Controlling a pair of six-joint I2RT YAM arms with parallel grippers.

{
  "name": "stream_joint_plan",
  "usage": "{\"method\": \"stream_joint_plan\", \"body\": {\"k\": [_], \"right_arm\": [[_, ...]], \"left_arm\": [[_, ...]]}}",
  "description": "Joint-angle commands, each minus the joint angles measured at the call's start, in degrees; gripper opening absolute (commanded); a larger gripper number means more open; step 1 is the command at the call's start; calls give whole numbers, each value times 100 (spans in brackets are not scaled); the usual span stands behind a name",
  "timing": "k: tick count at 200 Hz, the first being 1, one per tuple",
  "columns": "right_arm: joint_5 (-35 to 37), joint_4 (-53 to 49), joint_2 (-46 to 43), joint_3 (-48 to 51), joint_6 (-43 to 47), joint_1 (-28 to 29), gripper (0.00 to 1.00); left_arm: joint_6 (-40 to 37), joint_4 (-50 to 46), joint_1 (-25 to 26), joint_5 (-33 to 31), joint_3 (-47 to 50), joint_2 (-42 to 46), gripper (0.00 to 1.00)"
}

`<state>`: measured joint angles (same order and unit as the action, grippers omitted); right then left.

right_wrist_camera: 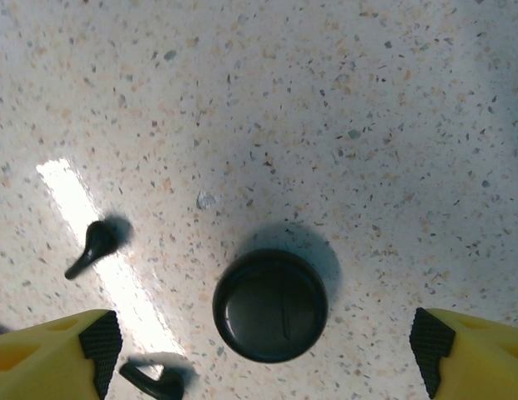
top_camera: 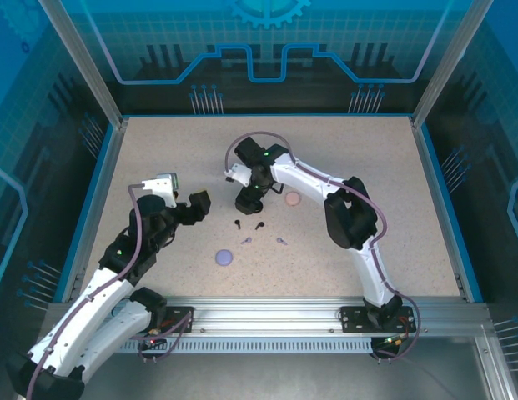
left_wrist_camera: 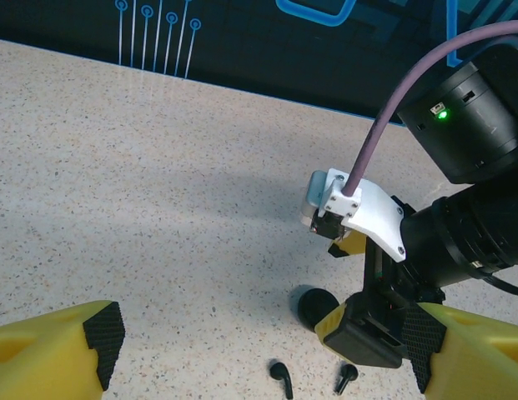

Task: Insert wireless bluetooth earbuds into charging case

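Black case (right_wrist_camera: pixel 269 305) beneath right pincer (right_wrist_camera: pixel 265 348), jaws wide, apparently untouched; left pincer (left_wrist_camera: pixel 263 337) open.

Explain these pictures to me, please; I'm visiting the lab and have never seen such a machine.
A robot's left arm and right arm are bolted to a table. One picture looks down from above; the others come from a camera on each wrist, yellow fingers at the bottom corners. On the table lie a black case, a pink case, a lavender case, two black earbuds and two lavender earbuds. The right gripper hovers open over the black case; the left gripper is open too, off to one side. Nothing is held.
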<state>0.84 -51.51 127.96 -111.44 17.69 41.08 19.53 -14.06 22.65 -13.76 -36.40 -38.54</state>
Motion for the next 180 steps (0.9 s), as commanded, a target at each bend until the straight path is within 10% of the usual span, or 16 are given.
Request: {"method": "stream_joint_plan", "body": {"k": [1,180], "right_arm": [[265,-581,308,-302,700,109,93],[598,-1669,1575,-1538,1098,132,78]], "left_arm": [[-10,-98,-52,-94,-5,76,90],[-26,-96,-59,-120,40,64,91]]}}
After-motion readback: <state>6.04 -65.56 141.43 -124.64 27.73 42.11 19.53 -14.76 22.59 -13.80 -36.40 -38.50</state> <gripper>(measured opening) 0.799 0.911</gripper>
